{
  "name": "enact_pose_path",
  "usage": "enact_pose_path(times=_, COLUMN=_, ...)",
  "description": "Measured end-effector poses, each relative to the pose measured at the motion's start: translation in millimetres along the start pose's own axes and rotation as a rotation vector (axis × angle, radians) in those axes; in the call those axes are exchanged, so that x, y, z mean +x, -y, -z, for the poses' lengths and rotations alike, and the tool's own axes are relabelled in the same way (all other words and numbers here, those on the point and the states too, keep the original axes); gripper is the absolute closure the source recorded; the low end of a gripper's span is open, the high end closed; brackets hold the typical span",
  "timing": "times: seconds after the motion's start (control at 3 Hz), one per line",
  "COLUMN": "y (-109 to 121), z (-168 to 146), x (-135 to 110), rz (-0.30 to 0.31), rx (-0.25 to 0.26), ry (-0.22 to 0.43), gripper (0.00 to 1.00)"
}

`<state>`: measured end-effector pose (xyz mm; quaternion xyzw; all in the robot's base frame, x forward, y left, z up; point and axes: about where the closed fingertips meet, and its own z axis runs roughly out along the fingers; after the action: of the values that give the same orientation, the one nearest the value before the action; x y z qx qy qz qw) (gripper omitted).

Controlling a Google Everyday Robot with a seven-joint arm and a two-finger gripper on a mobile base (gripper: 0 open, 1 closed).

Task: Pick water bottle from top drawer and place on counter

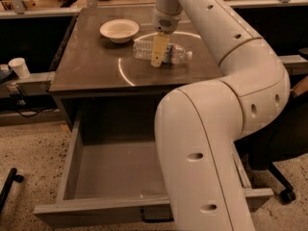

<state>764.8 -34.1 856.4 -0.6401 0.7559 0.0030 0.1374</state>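
The water bottle [174,54] lies on its side on the counter [86,66], just to the 3 o'clock side of the tabletop's middle, with its white cap pointing toward 3 o'clock and its base toward 9 o'clock. The gripper [158,57] comes down from 12 o'clock, directly over the middle of the bottle, and its pale tip crosses in front of the clear ribbed body. The jaws are wide open, not clenched on the bottle. A thin arc of reflected light [123,74] curves across the counter at about 7 o'clock from the bottle. A shallow white bowl [119,30] sits apart from the bottle at 10 o'clock. Below the counter, at 6 o'clock, the top drawer [113,167] stands pulled out, its grey floor bare, with its black pull handle [153,220] on the front panel. The robot's large white arm [226,109] covers the drawer's 3 o'clock side. A white paper cup [19,67] stands off the counter at 9 o'clock.
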Motion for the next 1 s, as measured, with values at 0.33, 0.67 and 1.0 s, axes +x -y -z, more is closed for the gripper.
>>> enact_pose_path(times=0.33, y=0.0, z=0.0, x=0.0, rz=0.000, rx=0.000, ry=0.000, gripper=0.00)
enact_pose_path(times=0.67, y=3.2, z=-1.1, x=14.8, rz=0.008, rx=0.005, ry=0.024, gripper=0.00)
enact_pose_path(times=1.0, y=1.2, z=13.7, x=40.8, rz=0.067, rx=0.012, ry=0.146, gripper=0.00)
